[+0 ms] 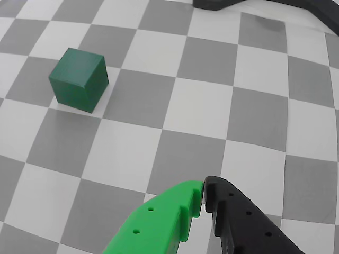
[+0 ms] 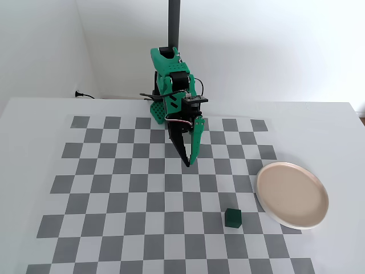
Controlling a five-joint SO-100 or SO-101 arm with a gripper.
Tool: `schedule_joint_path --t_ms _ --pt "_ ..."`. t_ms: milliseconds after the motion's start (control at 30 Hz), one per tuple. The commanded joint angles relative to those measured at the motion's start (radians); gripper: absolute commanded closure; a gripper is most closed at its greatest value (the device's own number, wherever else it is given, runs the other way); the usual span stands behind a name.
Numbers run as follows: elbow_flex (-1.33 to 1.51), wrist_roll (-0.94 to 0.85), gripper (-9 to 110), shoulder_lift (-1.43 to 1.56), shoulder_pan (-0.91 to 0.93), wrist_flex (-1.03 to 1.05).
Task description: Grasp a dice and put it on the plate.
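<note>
Progress is standing at the opening stage, by my judgement: nothing is being carried and nothing is lying on the plate. The dice (image 2: 232, 217), a plain dark green cube, is sitting flat on the checkered mat (image 2: 114, 188) near the front of the fixed view, just to the left of the plate (image 2: 308, 212) but not touching it. In the wrist view the dice (image 1: 79, 79) is showing at the upper left, resting partly on a white square and partly on a grey one, well apart from the fingertips.

The gripper (image 2: 187, 164) is reaching forward at a slant over the middle of the mat, well apart from the cube, further back and to the left of it in the fixed view. In the wrist view the gripper (image 1: 204, 191) is entering from the bottom edge; its green finger and black finger are meeting at the tips with no gap showing, and nothing is sitting between them. It is therefore closed and empty.

Remaining, as I am judging it: opening the fingers, travelling to the cube, closing on it, lifting, and setting it down inside the plate rim. The plate is sitting empty at the right of the mat, overhanging the mat's edge slightly.

The working surface is a grey-and-white checkered mat lying on a white table (image 2: 34, 114). Plain white walls are closing off the back and left. A dark vertical post (image 2: 174, 23) is rising behind the arm's base, and a thin black cable (image 2: 85, 95) is trailing along the table's rear edge.
</note>
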Motion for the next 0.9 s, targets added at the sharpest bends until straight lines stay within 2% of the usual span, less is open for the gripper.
schedule_joint_path --t_ms 0,333,633,867 --pt "-0.146 0.014 105 -0.114 -0.018 -0.064" --pt "-0.426 0.026 105 -0.606 -0.032 -0.222" --pt "-0.591 0.018 105 -0.836 -0.115 -0.242" --pt "-0.670 0.023 89 -0.977 -0.172 -0.311"
